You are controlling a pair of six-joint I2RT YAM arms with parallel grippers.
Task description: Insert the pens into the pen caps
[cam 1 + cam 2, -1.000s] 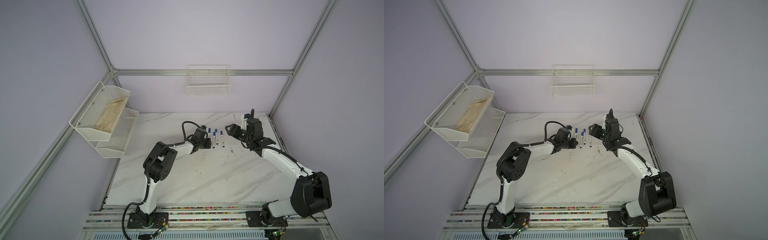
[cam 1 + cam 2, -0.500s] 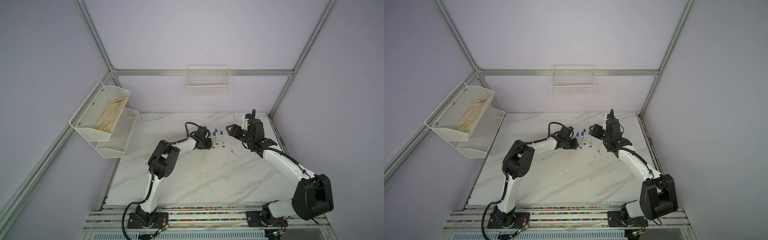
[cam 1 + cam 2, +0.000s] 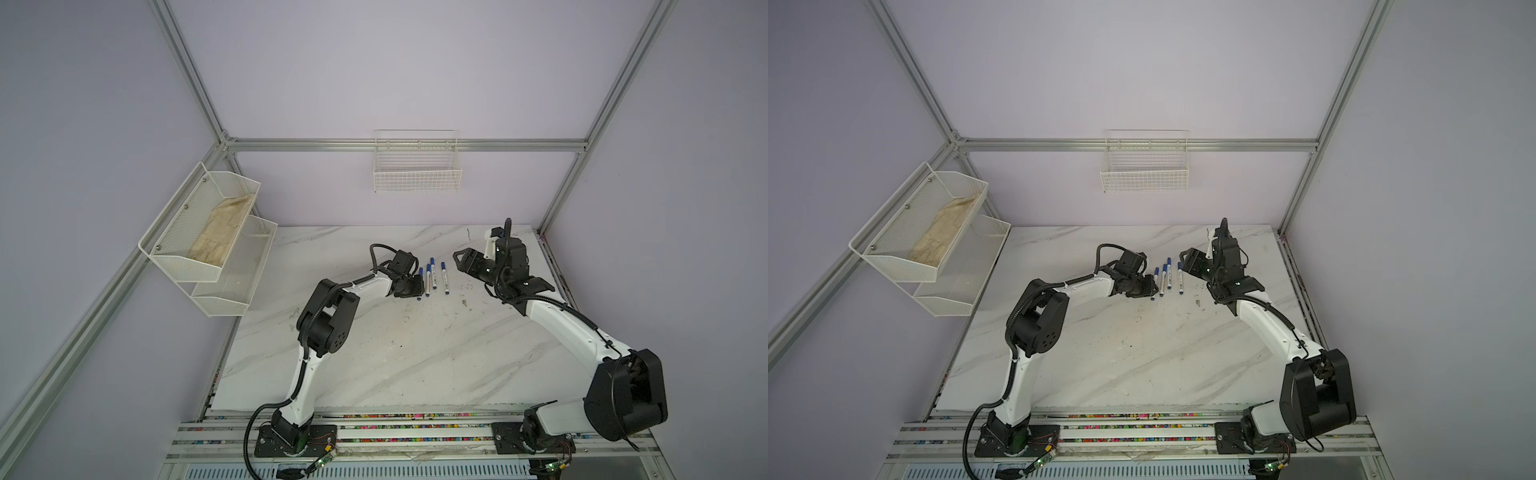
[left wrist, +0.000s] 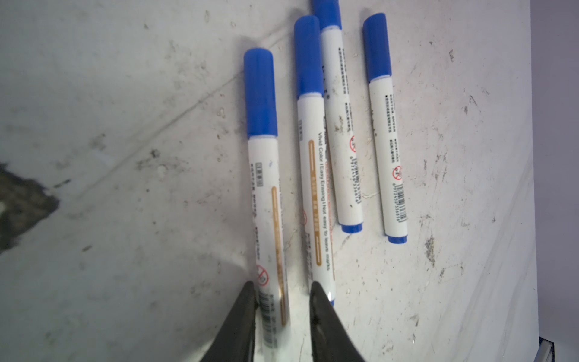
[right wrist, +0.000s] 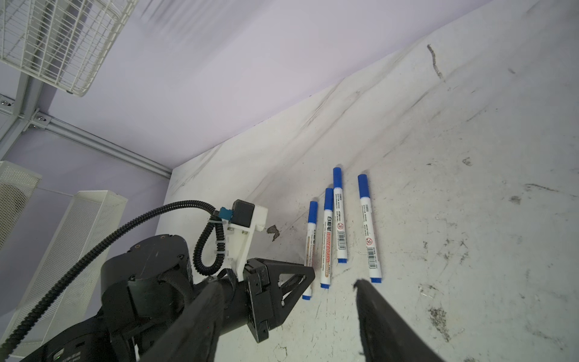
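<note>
**Pens all capped in a row; L claw slack round the end one**

Pens (image 4: 343,141): 4, flat on the table (image 3: 415,353), mid-back, approx parallel. Each has its pen cap (image 4: 260,94) seated on the barrel. Caps point to the back wall, blue end plugs to the robot bases. In both top views, L to R:
- 1st pen (image 3: 420,277) by the L arm
- 2nd pen (image 3: 427,280) just beside it
- 3rd pen (image 3: 432,274) touching the 2nd & lying further back
- 4th pen (image 3: 445,278) a bit apart on the R

L claw (image 4: 282,283): low at the table, jaws straddling the tail of the 1st pen. Slackened, not clenched. One finger (image 4: 247,313) lies vs the barrel. The other sits at the 2nd pen's tail, w/ bare table showing btwn it & the 1st pen. The pen rests on the table.

R claw (image 3: 460,262): held well above the table, off to the R of the 4th pen. Jaws spread wide, nothing btwn them.

Also: white wire basket (image 3: 417,178) on the back wall. 2-tier mesh rack (image 3: 232,282) on the L wall, w/ a beige cloth (image 3: 220,232) in the upper tier.
</note>
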